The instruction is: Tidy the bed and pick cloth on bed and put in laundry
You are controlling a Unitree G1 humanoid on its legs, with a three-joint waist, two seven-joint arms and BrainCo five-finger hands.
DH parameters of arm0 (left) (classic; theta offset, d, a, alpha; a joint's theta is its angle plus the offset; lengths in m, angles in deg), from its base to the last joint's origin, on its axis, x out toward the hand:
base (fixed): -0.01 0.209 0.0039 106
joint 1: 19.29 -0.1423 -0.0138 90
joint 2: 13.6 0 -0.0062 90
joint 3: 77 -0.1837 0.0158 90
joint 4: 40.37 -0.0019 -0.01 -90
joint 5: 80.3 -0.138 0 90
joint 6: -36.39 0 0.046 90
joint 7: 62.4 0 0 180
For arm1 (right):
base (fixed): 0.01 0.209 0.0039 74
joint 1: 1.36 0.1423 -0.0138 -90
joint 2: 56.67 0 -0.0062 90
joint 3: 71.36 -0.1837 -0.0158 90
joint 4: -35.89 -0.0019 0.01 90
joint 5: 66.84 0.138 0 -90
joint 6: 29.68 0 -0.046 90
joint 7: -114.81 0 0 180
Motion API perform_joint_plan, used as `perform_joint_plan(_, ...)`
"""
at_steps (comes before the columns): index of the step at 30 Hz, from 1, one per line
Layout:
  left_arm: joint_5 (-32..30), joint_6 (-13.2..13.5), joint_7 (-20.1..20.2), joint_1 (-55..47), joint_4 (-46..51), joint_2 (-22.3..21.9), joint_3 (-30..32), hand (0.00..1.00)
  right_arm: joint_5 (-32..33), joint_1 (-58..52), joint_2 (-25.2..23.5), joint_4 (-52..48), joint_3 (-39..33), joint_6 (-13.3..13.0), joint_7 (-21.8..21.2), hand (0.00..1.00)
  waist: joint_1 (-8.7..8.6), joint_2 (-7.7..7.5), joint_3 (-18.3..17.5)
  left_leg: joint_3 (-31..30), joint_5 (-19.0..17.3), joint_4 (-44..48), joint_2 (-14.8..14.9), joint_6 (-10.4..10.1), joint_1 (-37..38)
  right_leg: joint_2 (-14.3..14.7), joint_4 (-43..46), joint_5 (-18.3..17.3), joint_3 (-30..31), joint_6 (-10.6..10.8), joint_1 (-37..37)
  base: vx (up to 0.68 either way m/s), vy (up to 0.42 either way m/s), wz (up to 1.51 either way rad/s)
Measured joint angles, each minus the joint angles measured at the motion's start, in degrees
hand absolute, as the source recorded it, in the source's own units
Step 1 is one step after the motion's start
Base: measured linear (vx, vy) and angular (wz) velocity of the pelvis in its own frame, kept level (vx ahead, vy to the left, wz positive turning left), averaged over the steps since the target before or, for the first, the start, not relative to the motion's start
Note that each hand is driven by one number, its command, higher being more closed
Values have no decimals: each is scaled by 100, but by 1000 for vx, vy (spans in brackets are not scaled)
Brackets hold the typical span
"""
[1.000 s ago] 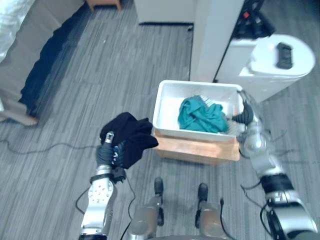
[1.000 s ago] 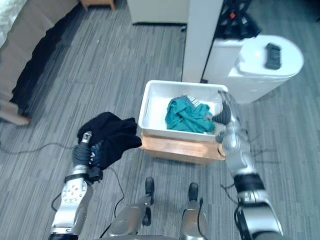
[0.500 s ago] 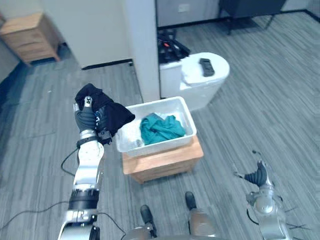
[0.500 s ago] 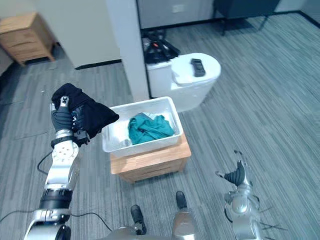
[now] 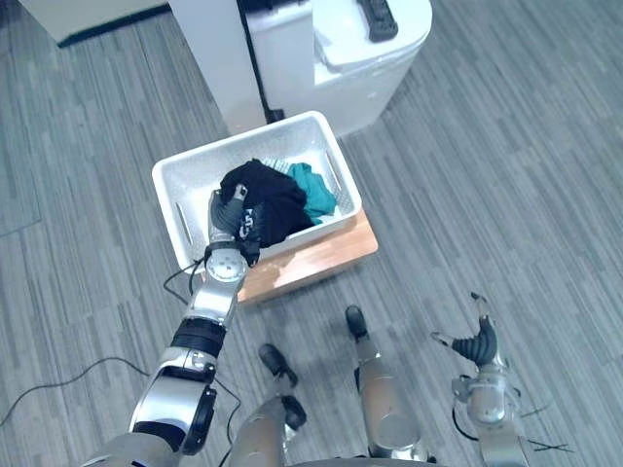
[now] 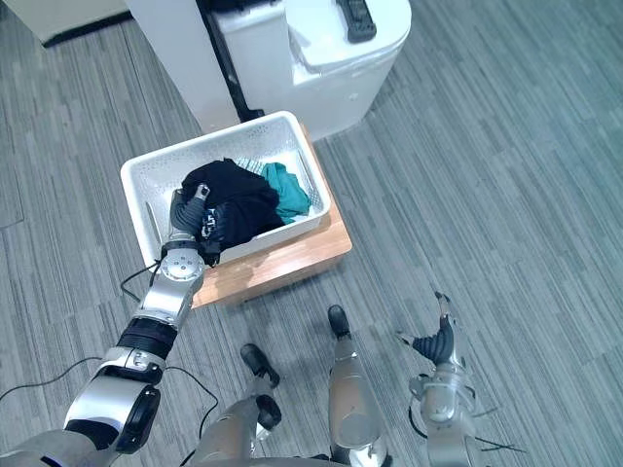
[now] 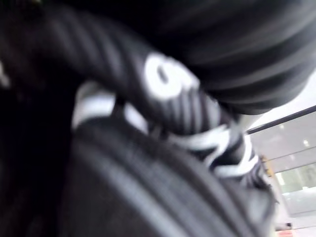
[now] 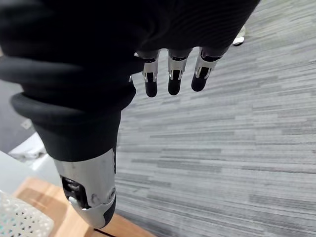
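Left hand [image 5: 230, 216] clutches the black cloth [image 5: 271, 201] inside the white basket [image 5: 171, 197]: spread your fingers wide, then lift clear.

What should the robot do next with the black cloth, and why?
Probably open the left hand and let go: the black cloth it grips already sits inside the white basket, partly over the teal cloth.

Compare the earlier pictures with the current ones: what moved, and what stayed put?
The left hand swung the black cloth from beside the white basket into it, over the teal cloth, still gripping it. The right hand left the basket's rim and now hangs open, low. Basket, teal cloth and wooden stand stayed put.
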Motion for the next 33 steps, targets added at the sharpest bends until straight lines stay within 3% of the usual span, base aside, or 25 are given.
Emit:
perform_joint_plan(5,75,-85,-12,441,-192,-137,84,0,120,5,-208,9,-4,14,12,0,115,2,3,114,14,34,0,28,63,-19,-2,1,-23,-1,81,115,10,1)
perform_joint_plan(10,134,-84,-64,372,-122,-158,323,0,321,-152,-233,186,-55,16,20,0,174,6,4,103,-254,-3,8,1,544,-38,-38,-68,-78,-14,596,52,5,4)
perform_joint_plan(18,121,52,-149,-1497,1178,104,1181,0,394,-433,-106,1982,-669,56,-173,0,300,233,-302,-428,-179,-3,110,-62,1123,66,3,-502,-683,-132,1457,59,-50,32)
perform_joint_plan(20,164,89,-138,-1944,1197,79,1250,0,442,-406,-73,2429,-695,62,-277,0,422,278,-532,-580,-173,-2,82,-51,1223,62,0,-574,-815,-133,1621,81,-31,32)
perform_joint_plan(23,319,213,-90,-2704,1445,-62,1422,0,452,-237,-151,2948,-770,101,-307,0,467,271,-722,-771,-173,-2,70,-51,1305,52,-5,-646,-987,-165,1821,50,-5,30)
perform_joint_plan(24,465,270,5,-2999,1443,-165,1454,0,461,-163,-182,3138,-845,133,-330,0,583,270,-735,-806,-176,-2,69,-54,1375,51,-5,-690,-1000,-189,1906,18,1,15)
perform_joint_plan(26,611,291,162,-3488,1357,-420,1600,0,496,-84,-192,3400,-944,168,-410,0,724,264,-822,-820,-183,-3,70,-62,1414,53,-1,-744,-1021,-194,1951,-3,-1,11)
perform_joint_plan(30,816,245,359,-4165,123,-804,1940,0,681,89,-335,3817,-1100,243,-449,0,781,219,-989,-932,-202,-5,84,-93,1499,50,5,-819,-1189,-178,2143,-7,-3,23)
perform_joint_plan(33,861,109,367,-4520,-782,-1167,2295,0,773,131,-414,4209,-1148,245,-513,0,989,168,-1114,-936,-238,-6,79,-111,1616,47,2,-877,-1191,-145,2254,-9,4,3)
